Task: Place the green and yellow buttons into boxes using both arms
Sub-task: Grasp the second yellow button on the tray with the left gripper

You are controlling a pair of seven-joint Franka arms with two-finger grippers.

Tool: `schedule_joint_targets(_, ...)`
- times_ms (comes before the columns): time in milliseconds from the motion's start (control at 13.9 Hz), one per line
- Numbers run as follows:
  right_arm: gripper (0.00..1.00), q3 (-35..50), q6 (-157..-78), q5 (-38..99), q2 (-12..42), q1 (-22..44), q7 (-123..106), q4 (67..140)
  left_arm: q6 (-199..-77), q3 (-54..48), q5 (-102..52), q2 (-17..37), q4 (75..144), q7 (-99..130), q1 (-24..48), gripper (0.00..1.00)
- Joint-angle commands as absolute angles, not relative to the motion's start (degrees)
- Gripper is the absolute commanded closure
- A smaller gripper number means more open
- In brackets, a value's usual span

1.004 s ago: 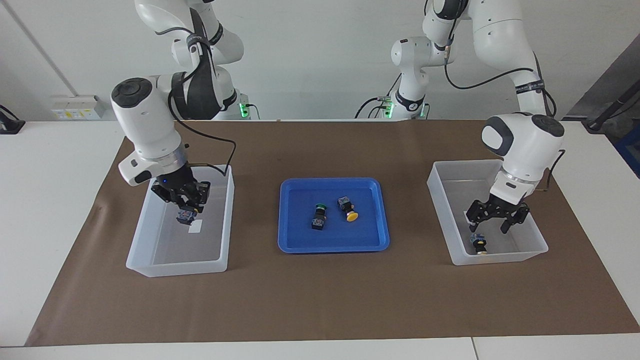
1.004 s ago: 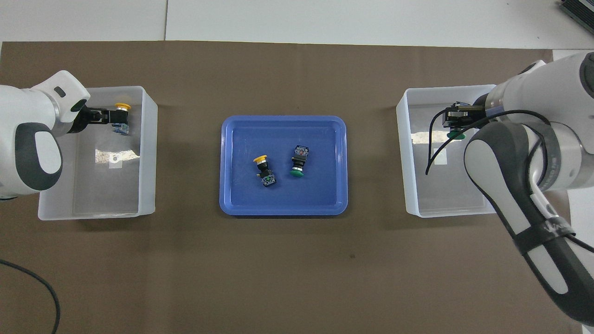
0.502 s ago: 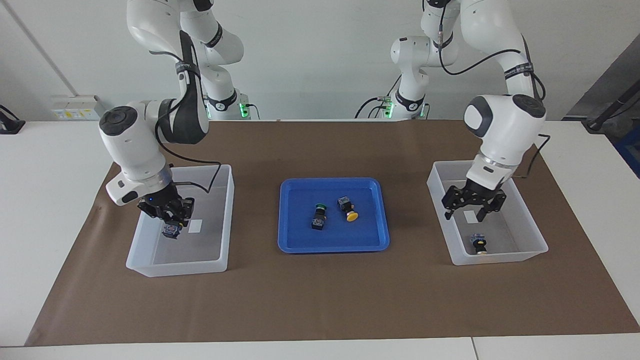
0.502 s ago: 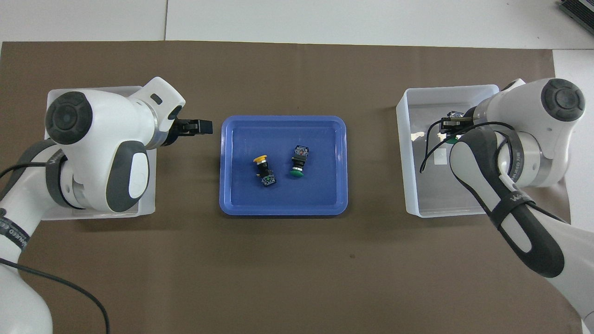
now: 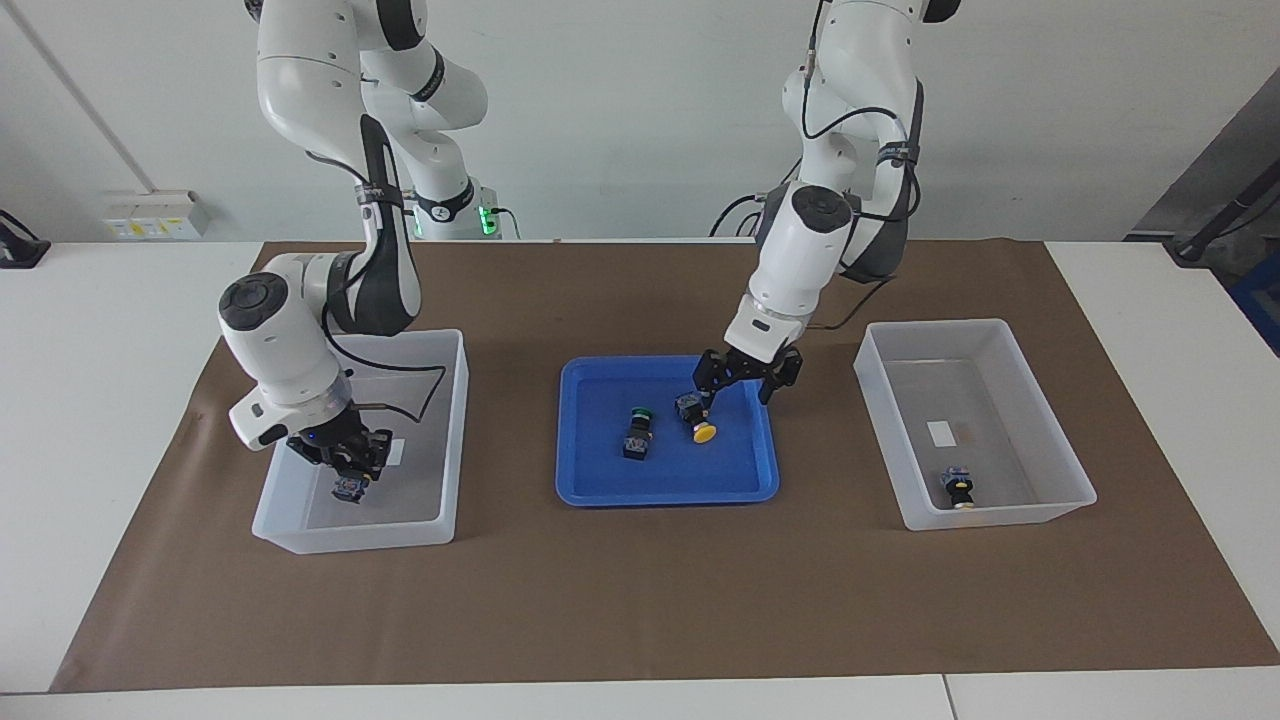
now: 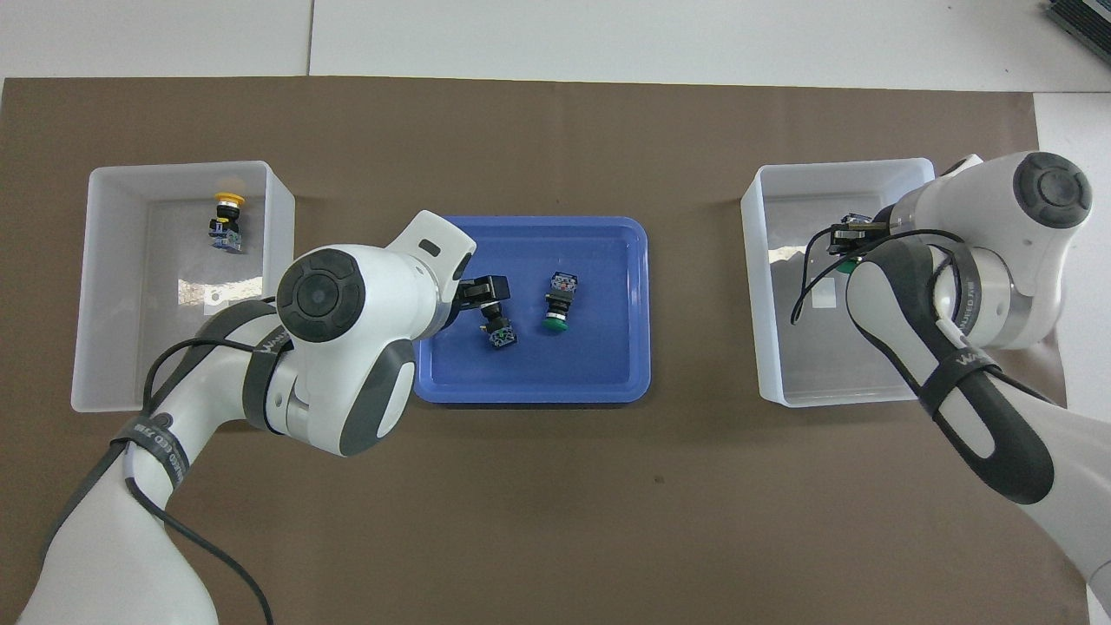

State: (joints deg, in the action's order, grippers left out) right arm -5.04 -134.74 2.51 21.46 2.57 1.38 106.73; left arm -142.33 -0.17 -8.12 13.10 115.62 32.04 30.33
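My left gripper is open and hangs just over the blue tray, above a yellow button; in the overhead view this gripper hides the yellow cap, and only the button's body shows. A green button lies beside it in the tray. My right gripper is low inside the box at the right arm's end, shut on the other green button. The second yellow button lies in the box at the left arm's end.
A brown mat covers the table's middle. The blue tray sits between the two boxes. A cable loops from the right arm's wrist over its box.
My left gripper left the yellow button in its box and swung, open, over the tray. My right gripper sank lower into its box with the green button.
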Motion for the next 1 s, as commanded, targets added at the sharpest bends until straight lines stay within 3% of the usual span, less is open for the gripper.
schedule_joint_targets(0, 0.00, -4.3, -135.4, 4.0, 21.3, 1.8, -0.4, 106.7, -148.3, 1.1, -7.0, 17.4, 116.1, 35.9, 34.2, 0.00)
schedule_joint_targets(143, 0.00, -4.3, -134.7, 4.0, 20.8, 2.1, -0.3, 106.1, -148.4, 1.0, -6.8, 18.4, 116.3, 35.9, 34.4, 0.03)
schedule_joint_targets(215, 0.00, -4.0, -134.3, 4.0, 20.2, 2.5, 0.2, 105.9, -148.5, 1.0, -6.8, 18.7, 116.5, 35.9, 34.8, 0.14)
schedule_joint_targets(430, 0.00, -3.7, -130.7, 4.0, 16.1, 3.2, 4.1, 104.9, -148.9, 1.0, -6.8, 18.7, 117.9, 35.9, 35.0, 0.61)
schedule_joint_targets(502, 0.00, -3.7, -127.9, 4.0, 15.5, 4.3, 5.4, 103.0, -148.5, 1.1, -6.7, 18.7, 117.9, 35.9, 35.0, 0.90)
schedule_joint_targets(574, 0.00, -3.7, -125.5, 4.0, 15.2, 5.1, 7.6, 100.9, -148.2, 1.3, -6.7, 18.6, 117.5, 35.7, 34.6, 1.00)
schedule_joint_targets(932, 0.00, -3.6, -125.0, 4.0, 14.9, 13.3, 19.7, 98.3, -146.5, 5.0, -5.4, 12.6, 117.1, 32.9, 30.7, 1.00)
